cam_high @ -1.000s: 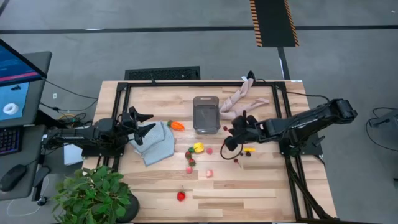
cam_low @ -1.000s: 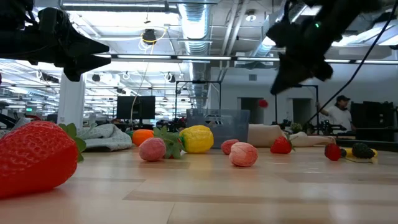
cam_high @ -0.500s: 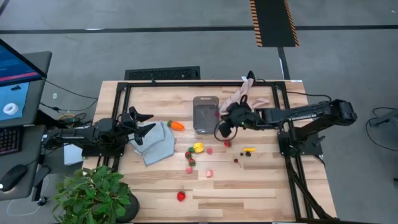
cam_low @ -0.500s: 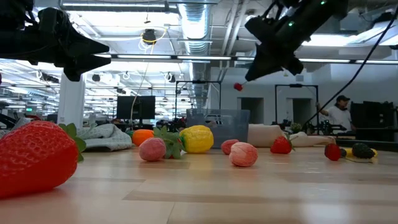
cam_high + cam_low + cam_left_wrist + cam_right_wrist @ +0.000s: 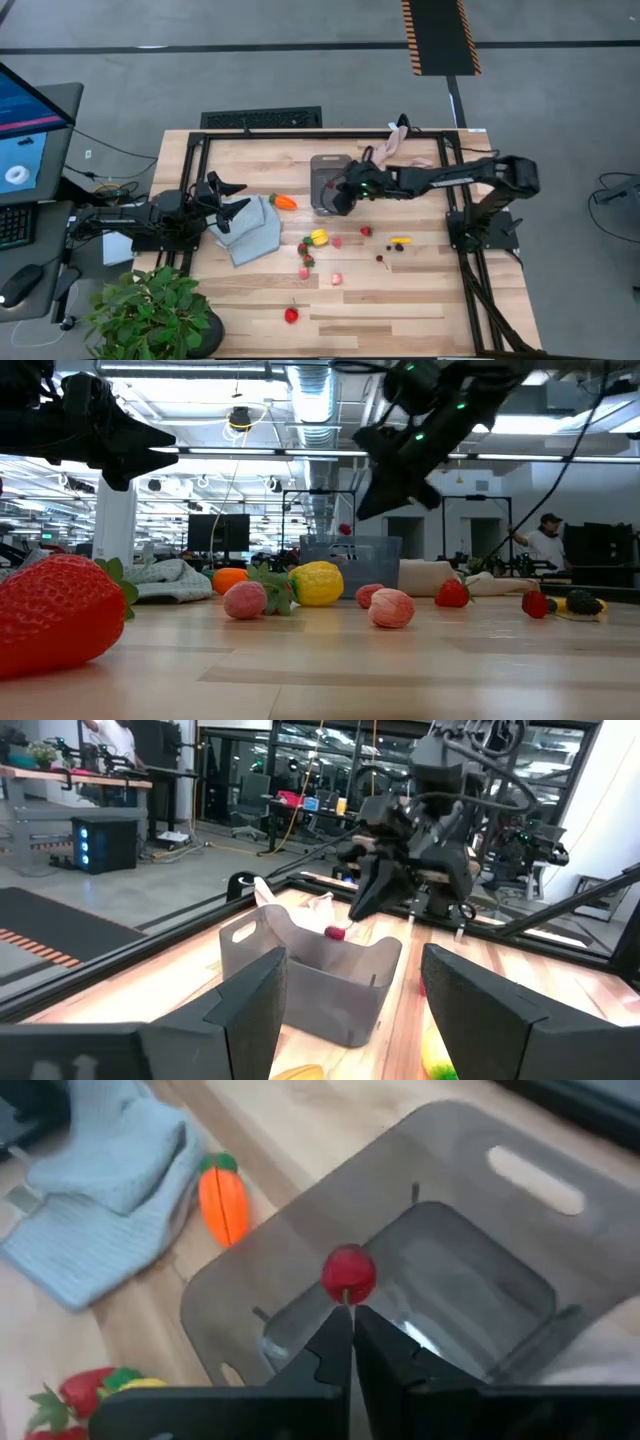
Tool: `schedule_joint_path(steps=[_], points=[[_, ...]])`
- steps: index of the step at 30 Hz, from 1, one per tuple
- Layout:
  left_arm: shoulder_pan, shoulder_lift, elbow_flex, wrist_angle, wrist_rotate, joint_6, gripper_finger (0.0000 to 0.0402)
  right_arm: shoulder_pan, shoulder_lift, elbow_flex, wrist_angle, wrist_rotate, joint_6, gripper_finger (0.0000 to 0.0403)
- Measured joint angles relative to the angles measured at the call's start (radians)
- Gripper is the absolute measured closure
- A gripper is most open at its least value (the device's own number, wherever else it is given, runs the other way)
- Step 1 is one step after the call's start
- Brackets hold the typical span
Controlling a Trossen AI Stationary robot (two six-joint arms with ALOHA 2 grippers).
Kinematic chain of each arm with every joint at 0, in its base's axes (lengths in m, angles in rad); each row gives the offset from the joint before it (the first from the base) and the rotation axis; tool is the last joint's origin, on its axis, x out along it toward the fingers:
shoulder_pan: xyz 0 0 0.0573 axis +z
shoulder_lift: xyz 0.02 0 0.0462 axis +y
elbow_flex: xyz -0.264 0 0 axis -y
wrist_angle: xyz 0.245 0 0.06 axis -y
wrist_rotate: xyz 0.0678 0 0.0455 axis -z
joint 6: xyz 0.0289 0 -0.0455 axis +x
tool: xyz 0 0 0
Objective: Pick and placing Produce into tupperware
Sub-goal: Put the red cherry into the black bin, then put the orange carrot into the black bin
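Observation:
My right gripper (image 5: 340, 197) is shut on a small red berry (image 5: 349, 1273) and hovers over the near end of the clear-grey tupperware (image 5: 329, 168), whose hollow shows below the berry (image 5: 470, 1295). The rest of the produce lies on the wood: an orange carrot (image 5: 284, 201), a yellow lemon (image 5: 319, 237), strawberries (image 5: 305, 248) (image 5: 291, 315), a pink berry (image 5: 337, 279), a small banana (image 5: 400, 240) and dark berries (image 5: 380, 259). My left gripper (image 5: 237, 200) waits open over the grey-blue cloth at the table's left. My right gripper pinches the red berry's thin stem (image 5: 347, 1302) between its two fingertips (image 5: 328, 1342). The fingers slant down toward the table's left. The berry (image 5: 345, 529) sticks out just past the tips, lifted clear above the tub's hollow.
A folded grey-blue cloth (image 5: 252, 230) lies left of the carrot. A beige limb-shaped object (image 5: 388, 155) rests right of the tub. A potted plant (image 5: 150, 312) stands at the near left corner. Black frame rails (image 5: 195, 170) edge the table. A person (image 5: 547, 540) stands far behind.
My right gripper has travelled from beside the banana toward the table's left and far side, staying level, and now hangs over the tupperware. It has stayed shut, and the red berry has gone with it, clear of the table.

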Motion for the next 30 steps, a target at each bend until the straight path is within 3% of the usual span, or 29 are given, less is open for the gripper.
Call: schedule_joint_path(steps=[11,26,30], points=[[0.0,0.0,0.0,-0.011,0.0,0.0,0.018,0.002,0.146,0.188,-0.081,-0.02,-0.098,0.0379],[0.0,0.0,0.004,0.003,0.008,0.0,0.018,0.069,-0.014,0.205,-0.128,-0.016,-0.193,0.0361],[0.0,0.011,0.035,-0.071,-0.001,0.003,0.018,0.11,-0.039,0.205,-0.147,-0.016,-0.205,0.0361]])
